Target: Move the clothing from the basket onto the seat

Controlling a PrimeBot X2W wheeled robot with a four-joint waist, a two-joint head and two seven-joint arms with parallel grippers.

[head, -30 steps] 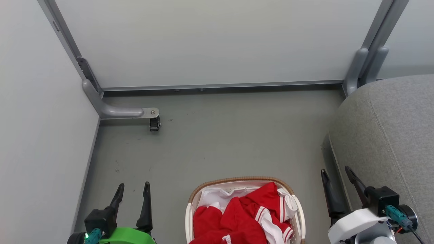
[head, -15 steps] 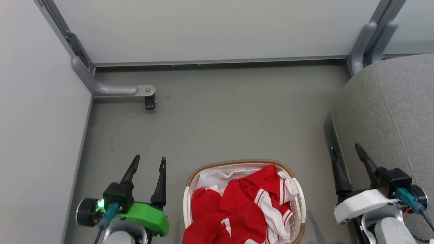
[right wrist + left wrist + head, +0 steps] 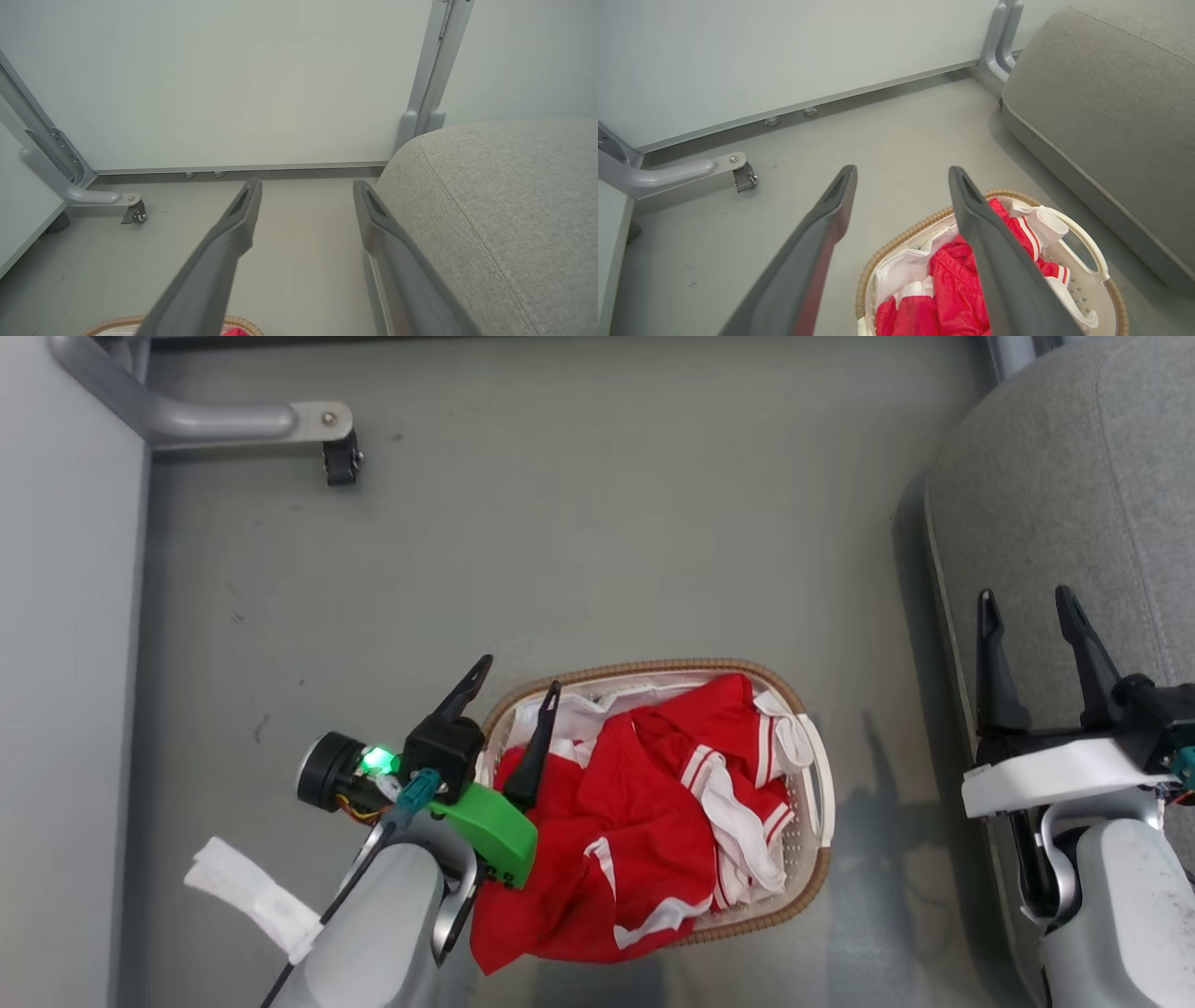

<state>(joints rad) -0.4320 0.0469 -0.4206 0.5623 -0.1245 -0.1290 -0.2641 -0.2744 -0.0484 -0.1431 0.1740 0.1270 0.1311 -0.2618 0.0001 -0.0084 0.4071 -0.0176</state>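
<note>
Grey flooring (image 3: 607, 523) is being enclosed by pale wall panels, with a castered metal bracket (image 3: 341, 457) standing at the far left.

1. The basket (image 3: 653, 667) is being found on the floor between the 2 arms. The clothing (image 3: 635, 803) is being held inside it as a loose red heap, with 1 hem hanging over the near rim. The seat (image 3: 1074, 476) is lying to the right, separated from the basket by a strip of floor.

2. The left gripper (image 3: 520, 673) is being carried over the basket's left end with its fingers spread apart and nothing between them. 1 finger is being held outside the woven rim, the other above the cloth (contact cannot be confirmed).

3. The right gripper (image 3: 1024, 595) is being held parted and empty at the seat's edge.

4. Assessment: an approach for the first pick is judged to be under way. No garment is being seen on the seat.

5. Recommendation: both left fingers should be brought inside the rim before descent. A thick red fold should be chosen, well away from the white liner sheet (image 3: 569, 709). The lift should be kept vertical until the trailing hem is clearing the rim, otherwise the light basket is likely to be dragged or tipped.
</note>
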